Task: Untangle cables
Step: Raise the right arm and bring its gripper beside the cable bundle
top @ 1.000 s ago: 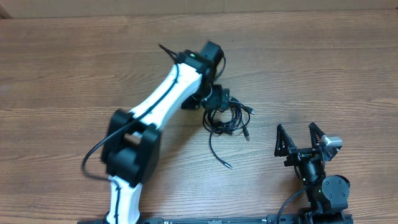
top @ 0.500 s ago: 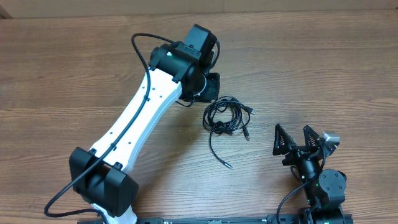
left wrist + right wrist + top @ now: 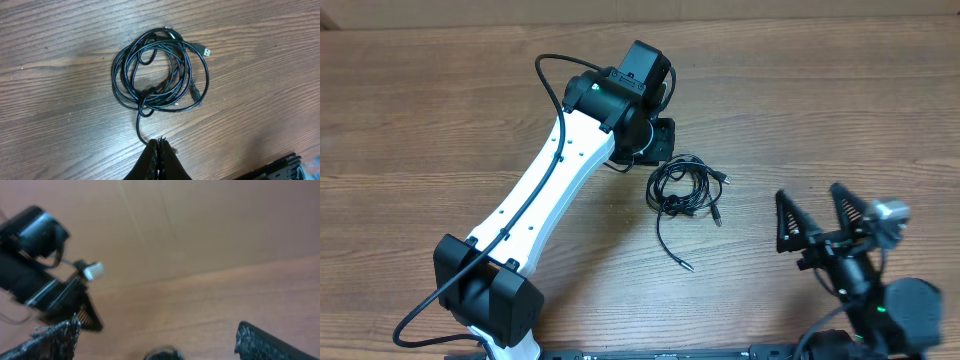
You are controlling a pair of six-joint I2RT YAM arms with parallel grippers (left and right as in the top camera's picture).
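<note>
Left pincer (image 3: 160,142) seemingly closed, right pincer (image 3: 809,193) — spread wide

right wrist: blurred | cables (image 3: 159,100) tail: hidden behind left end effector (image 3: 160,142)

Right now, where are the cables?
In the overhead view, the cables lie coiled between the left pincer and the right pincer, nearer the left.

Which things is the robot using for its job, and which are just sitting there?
For the job: the cables, the left gripper (shut), the right gripper (open).
Just there: the wooden table, the thick black cable on the left arm.
</note>
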